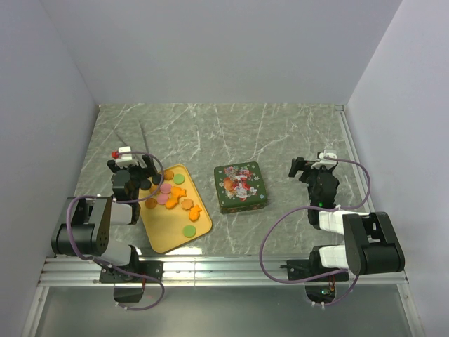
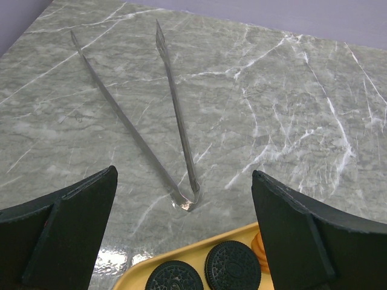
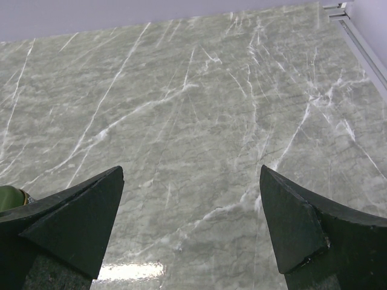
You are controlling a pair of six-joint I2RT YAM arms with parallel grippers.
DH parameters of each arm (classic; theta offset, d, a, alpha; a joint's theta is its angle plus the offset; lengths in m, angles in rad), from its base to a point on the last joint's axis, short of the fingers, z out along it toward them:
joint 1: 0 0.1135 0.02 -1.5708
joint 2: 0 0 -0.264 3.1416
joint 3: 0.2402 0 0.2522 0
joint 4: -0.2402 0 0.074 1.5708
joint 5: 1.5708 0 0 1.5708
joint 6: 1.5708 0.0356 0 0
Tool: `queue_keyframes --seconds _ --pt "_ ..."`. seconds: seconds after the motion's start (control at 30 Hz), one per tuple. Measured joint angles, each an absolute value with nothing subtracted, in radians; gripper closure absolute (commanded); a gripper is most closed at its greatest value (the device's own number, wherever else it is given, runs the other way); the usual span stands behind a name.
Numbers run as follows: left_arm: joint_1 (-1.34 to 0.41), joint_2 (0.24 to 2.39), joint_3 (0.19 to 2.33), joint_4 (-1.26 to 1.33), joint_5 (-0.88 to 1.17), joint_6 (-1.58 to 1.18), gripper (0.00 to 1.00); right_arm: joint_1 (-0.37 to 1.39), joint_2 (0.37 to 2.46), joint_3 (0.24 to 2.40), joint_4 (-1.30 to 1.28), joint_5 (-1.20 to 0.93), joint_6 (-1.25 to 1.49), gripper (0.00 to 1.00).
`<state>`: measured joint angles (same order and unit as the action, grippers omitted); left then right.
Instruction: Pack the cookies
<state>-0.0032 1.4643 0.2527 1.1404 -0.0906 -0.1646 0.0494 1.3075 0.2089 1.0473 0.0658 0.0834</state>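
Several cookies (image 1: 174,196), orange, pink, green and dark, lie on a yellow tray (image 1: 167,232) at the left. In the left wrist view two dark round cookies (image 2: 233,266) and an orange one (image 2: 259,249) lie at the tray's far rim (image 2: 136,272). A closed green tin (image 1: 240,187) with a festive lid sits at the centre. Metal tongs (image 2: 175,124) lie open on the table beyond the tray. My left gripper (image 1: 143,168) is open over the tray's far-left corner. My right gripper (image 1: 303,168) is open and empty, right of the tin.
The grey marbled table (image 1: 210,133) is walled by white panels at the back and sides. A metal rail (image 1: 224,270) runs along the near edge by the arm bases. A sliver of the green tin shows at the left edge of the right wrist view (image 3: 9,196).
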Motion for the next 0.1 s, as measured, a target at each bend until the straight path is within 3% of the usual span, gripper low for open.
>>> queue_keyframes --seconds 0.1 --pt "-0.003 1.464 0.253 1.140 -0.091 -0.165 0.01 0.049 1.308 0.209 1.047 0.066 0.083 0.00"
